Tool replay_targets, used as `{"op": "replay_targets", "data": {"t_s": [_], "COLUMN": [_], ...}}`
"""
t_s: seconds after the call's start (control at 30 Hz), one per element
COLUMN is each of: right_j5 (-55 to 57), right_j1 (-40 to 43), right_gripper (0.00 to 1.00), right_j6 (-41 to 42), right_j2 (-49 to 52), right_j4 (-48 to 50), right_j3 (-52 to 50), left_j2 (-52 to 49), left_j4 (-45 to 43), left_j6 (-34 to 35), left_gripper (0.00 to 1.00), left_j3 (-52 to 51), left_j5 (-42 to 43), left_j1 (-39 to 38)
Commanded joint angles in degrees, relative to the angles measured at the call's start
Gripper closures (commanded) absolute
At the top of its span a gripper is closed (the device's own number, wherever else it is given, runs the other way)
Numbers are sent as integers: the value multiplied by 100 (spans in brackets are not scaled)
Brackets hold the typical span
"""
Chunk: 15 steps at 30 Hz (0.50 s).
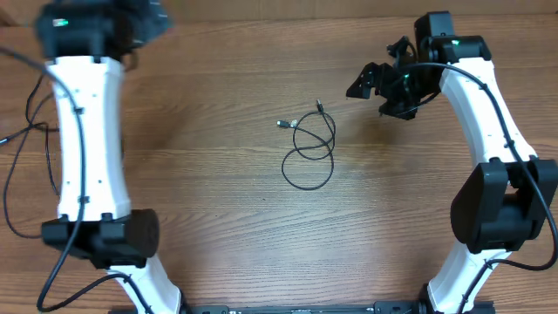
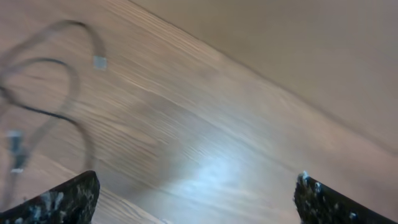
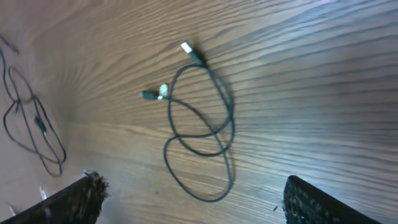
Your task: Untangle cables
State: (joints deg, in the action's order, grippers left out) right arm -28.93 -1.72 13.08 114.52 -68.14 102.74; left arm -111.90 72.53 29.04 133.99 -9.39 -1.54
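Observation:
One thin black cable (image 1: 309, 150) lies in the middle of the wooden table, crossed over itself into two loops, with a silver-tipped plug (image 1: 282, 123) and a second plug (image 1: 320, 106) at its far end. In the right wrist view the cable (image 3: 205, 124) lies ahead of my open, empty right gripper (image 3: 193, 186). Overhead, my right gripper (image 1: 373, 96) hovers to the right of the cable, apart from it. My left gripper (image 1: 150, 22) is blurred at the far left corner. In the left wrist view it (image 2: 196, 186) is open and empty, with a blurred thin cable (image 2: 62, 87) at the left.
Thin black wires (image 1: 26, 131) trail over the table's left side beside the left arm; they also show in the right wrist view (image 3: 31, 124). Both arm bases stand at the near edge. A wall rises behind the table's far edge (image 2: 298, 93).

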Motion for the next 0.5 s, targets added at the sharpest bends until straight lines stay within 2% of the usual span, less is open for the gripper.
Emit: {"op": "replay_targets", "data": {"t_s": [0.0,0.1,0.3,0.47], "right_j5": [262,280,304,302], "right_j1": [166,286,789,1397], "right_gripper": [10,10,10,10], "right_j6": [61,66,214,210], "right_j2": [37,37,37,37], "right_j4": [28,22,28,-68], "right_j3": [-9,-9,-9,-9], "left_j2": [-33,-33,-33,-35], "left_j4": [57,-20,-1128,-2330], "left_j6": [101,101,-127,-901], "left_gripper": [0,3,4,5], "left_j3": [-372,-778,-1917,-2732], "left_j5": [446,643,658,791], "left_j1": [-634,-1174,-2280,-2898]}}
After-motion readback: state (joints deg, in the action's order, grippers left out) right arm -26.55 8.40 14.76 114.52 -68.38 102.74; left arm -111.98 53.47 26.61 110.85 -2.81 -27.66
